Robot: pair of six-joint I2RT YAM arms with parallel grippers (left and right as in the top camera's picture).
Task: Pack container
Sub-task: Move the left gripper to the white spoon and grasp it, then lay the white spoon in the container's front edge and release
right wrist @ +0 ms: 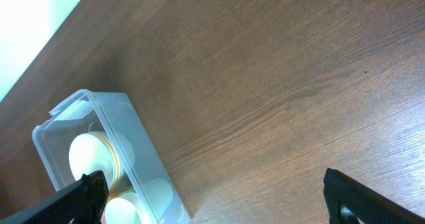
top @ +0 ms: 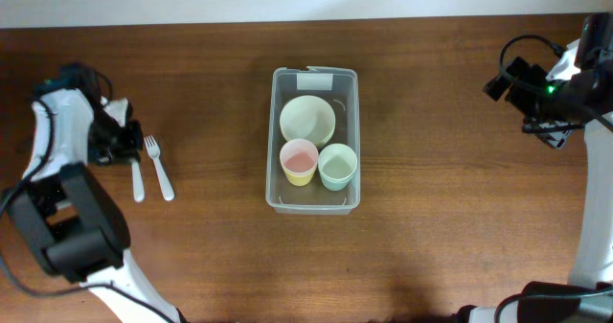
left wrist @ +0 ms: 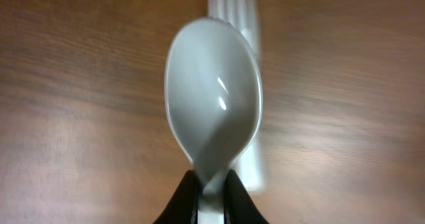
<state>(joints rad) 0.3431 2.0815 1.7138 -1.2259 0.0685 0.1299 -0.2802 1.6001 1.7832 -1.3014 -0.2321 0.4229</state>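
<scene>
The clear plastic container (top: 274, 136) stands mid-table with its pale label at the far end. It holds a pale green bowl (top: 307, 119), a yellow cup with a pink inside (top: 299, 160) and a mint cup (top: 337, 166). My left gripper (top: 130, 149) is at the far left, shut on the neck of a white spoon (left wrist: 212, 91). The spoon's handle (top: 137, 181) sticks out toward the front. My right gripper (top: 536, 107) hangs at the far right, open and empty (right wrist: 216, 197), well away from the container (right wrist: 143, 151).
A white fork (top: 159, 168) lies on the wood just right of the spoon. In the left wrist view it shows blurred behind the spoon's bowl (left wrist: 249, 84). The table's far edge meets a white wall (right wrist: 33, 24).
</scene>
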